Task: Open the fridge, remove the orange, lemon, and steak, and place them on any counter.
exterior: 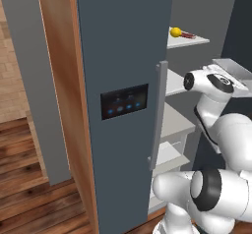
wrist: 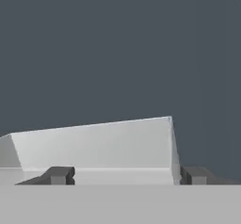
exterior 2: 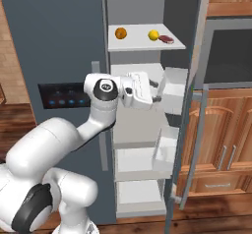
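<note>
A tall dark blue-grey fridge (exterior 2: 59, 41) stands with its right door (exterior 2: 194, 105) swung open, showing white shelves inside. Its left door is closed and carries a small black panel (exterior: 124, 101) with blue lights and a long grey handle (exterior: 157, 115). Brown wooden cabinets (exterior 2: 224, 139) sit to the right of the fridge, and a wood floor (exterior: 29, 179) lies below.

The white arm (exterior 2: 98, 120) rises in front of the fridge and reaches into the opening at the middle shelves. Its gripper (exterior 2: 156, 91) sits well below the top shelf (exterior 2: 142, 43), close to a white bin (exterior 2: 172, 88) on the inside of the open door. In the hand view the two dark fingers (wrist: 59, 175) stand wide apart with nothing between them, facing the dark door wall and the bin.

All three foods rest on the top shelf: the orange (exterior 2: 121, 33) at the left, the lemon (exterior 2: 154, 35) further right, and the steak (exterior 2: 166, 40) just beside the lemon.

The likely risk is a collision. The gripper must climb to the top shelf, and the door bin and shelf edge are close enough to be struck on the way. The lemon is round, so a poorly centred grip could send it rolling off the shelf or nudge the steak next to it.
</note>
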### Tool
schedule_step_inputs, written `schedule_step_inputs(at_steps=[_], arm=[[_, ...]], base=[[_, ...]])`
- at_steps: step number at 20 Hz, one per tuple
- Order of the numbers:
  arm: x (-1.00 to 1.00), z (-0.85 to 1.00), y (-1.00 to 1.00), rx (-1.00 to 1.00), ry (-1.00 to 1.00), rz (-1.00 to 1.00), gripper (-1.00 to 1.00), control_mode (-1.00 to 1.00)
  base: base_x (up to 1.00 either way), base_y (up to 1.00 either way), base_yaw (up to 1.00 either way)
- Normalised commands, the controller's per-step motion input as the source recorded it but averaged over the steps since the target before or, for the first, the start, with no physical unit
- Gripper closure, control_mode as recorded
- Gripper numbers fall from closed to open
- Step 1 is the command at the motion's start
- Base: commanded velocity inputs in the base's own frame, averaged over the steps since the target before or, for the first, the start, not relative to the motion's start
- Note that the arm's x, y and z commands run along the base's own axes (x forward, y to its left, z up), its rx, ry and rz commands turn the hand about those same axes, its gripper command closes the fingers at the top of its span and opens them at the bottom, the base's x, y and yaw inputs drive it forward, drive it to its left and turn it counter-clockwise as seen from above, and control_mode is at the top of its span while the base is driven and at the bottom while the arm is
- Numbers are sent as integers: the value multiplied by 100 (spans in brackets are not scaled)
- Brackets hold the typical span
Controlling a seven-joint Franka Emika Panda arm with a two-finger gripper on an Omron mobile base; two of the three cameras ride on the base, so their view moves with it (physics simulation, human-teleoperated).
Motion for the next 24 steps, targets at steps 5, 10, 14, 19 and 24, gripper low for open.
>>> schedule_step_inputs(at_steps=[5,10,14,19,24], arm=[[-71,0,-100,0,-14,-18,-100,-100],[-85,12,-51,0,-19,-10,-100,-100],[-95,50,83,-2,-19,0,-100,-100],[-58,61,100,-10,-3,7,-100,-100],[-12,51,100,-4,14,21,-100,-100]], base=[[0,0,0],[0,0,0],[0,0,0],[0,0,0],[0,0,0]])
